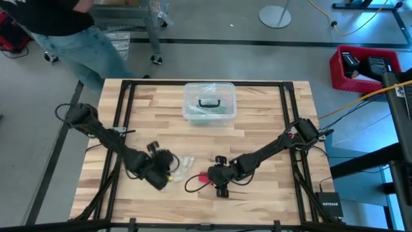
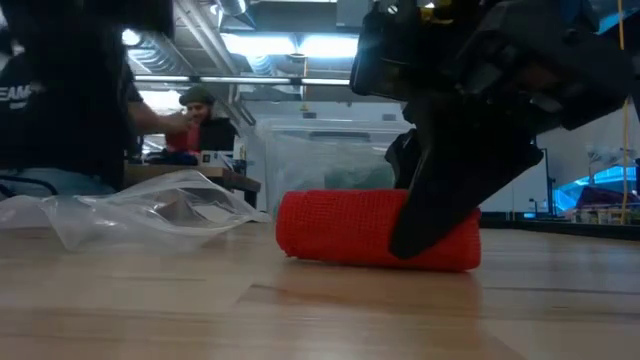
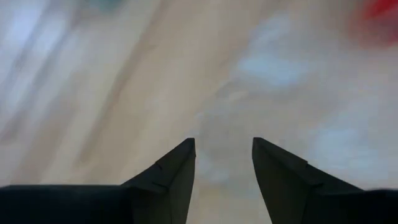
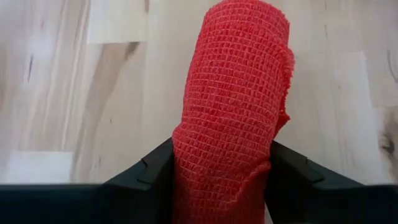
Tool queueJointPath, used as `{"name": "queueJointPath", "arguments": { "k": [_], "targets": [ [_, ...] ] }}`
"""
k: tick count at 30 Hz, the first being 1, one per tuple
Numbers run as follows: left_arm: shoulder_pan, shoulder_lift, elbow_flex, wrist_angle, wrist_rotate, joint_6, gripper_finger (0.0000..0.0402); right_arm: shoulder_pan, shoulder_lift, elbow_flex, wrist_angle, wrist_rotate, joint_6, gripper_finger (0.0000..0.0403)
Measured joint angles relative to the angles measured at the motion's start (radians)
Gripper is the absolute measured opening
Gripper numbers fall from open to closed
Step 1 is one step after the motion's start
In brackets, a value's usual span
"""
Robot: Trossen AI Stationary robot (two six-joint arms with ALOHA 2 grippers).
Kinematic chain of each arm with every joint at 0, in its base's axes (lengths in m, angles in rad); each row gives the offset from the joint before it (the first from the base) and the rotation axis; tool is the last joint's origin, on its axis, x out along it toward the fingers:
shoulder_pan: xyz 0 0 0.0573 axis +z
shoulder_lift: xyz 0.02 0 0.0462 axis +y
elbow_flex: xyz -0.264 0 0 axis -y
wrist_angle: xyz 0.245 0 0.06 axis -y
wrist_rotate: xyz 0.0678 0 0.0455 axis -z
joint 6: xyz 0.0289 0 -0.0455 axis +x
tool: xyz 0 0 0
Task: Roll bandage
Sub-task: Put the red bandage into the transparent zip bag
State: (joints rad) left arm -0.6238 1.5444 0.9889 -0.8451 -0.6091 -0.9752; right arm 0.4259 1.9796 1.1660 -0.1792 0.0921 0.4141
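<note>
The bandage point(image 2: 345, 228) is a short red roll of mesh fabric lying on its side on the wooden table point(image 1: 257, 206), near the front middle point(image 1: 202, 176). My right gripper point(image 1: 215, 180) is shut on one end of it; in the right wrist view the roll point(image 4: 239, 81) reaches away from between the fingers. My left gripper point(image 1: 168, 173) hovers open to the roll's left, over a clear plastic bag point(image 1: 184, 164), with nothing between its fingers point(image 3: 224, 162). My right gripper pinches the roll's near end point(image 4: 217, 168) between its two fingers point(image 4: 155, 177), one on each curved side. The fingers slant down from the table's right and lie along the roll. The roll lies level with its underside point(image 2: 330, 258) on the table.
A crumpled clear plastic bag point(image 2: 150, 210) lies just left of the roll. A clear plastic box with a black handle point(image 1: 209, 102) stands at the far middle of the table. A person point(image 1: 71, 32) stands beyond the far left corner. There is bare wood at the front and right.
</note>
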Motion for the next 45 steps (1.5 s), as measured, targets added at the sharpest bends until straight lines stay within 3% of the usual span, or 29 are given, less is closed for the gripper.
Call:
{"name": "queueJointPath", "arguments": {
  "k": [4,9,12,21,29,34,45],
  "targets": [
    [-0.044,-0.047,0.015,0.347,-0.001,0.152,0.0153,-0.001,0.0,0.0,-0.001,0.029,-0.039,0.0188],
    [-0.063,0.049,0.017,0.657,0.021,0.393,0.0153,-0.002,0.0,-0.003,-0.002,0.057,-0.06,0.0188],
    [-0.057,0.139,0.066,0.609,0.022,0.426,0.0153,0.0,-0.003,-0.02,0.009,0.074,-0.061,0.0188],
    [-0.013,0.347,0.255,0.264,-0.032,0.375,0.0153,0.0,-0.007,-0.059,0.022,0.085,-0.055,0.0189],
    [0.005,0.344,0.27,0.145,-0.027,0.307,0.0153,0.0,-0.006,-0.062,0.049,0.086,-0.061,0.0189],
    [0.004,0.346,0.265,0.152,0.032,0.246,0.0153,0.0,-0.005,-0.063,0.055,0.087,-0.063,0.0189],
    [0.008,0.349,0.264,0.157,0.049,0.222,0.0153,0.0,-0.003,-0.063,0.061,0.1,-0.073,0.0189]
  ]
}}
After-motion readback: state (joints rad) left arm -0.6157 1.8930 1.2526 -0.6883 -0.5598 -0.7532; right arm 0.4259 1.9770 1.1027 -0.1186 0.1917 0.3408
